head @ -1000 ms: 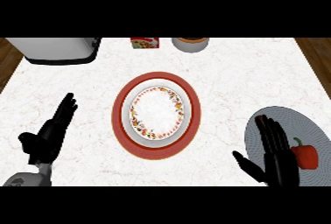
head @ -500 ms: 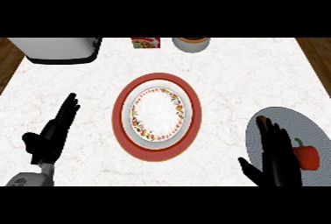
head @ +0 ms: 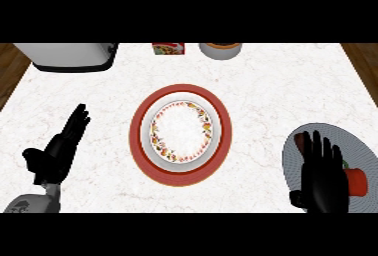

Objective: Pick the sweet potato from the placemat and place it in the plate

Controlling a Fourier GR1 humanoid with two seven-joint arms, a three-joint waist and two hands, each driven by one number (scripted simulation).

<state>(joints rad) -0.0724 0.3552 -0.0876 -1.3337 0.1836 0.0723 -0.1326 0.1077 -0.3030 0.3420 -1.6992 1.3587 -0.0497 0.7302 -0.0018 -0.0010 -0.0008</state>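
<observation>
Fingers (head: pixel 316 150) of your right hand (head: pixel 322 180) are straight and slightly spread, pointing up the counter and holding nothing; they lie over the grey placemat (head: pixel 310 134) at the lower right. Just to the outer side of that hand, peeking from behind the palm, is the red bell pepper (head: pixel 356 181), so it sits beside the heel of the hand rather than under the fingertips, and you are not touching it as far as I can judge; the hand hides part of it, so its full shape and which way it lies are hard to tell. Expect the sweet potato, the brown thing by the fingertips, to be stiff and fairly dense, not fragile, with a rounded skin that could roll or slip sideways if you catch only an end. My advice is to take it across its thick middle, thumb on one side and fingers on the other, which means shifting the hand leftward and a little forward first. Further out, the patterned plate (head: pixel 159 114) sits on a red charger (head: pixel 221 131) at the middle of the counter, well apart to the left of the placemat. Your left hand (head: pixel 57 152) rests open at the lower left, fingers up, clear of everything.
</observation>
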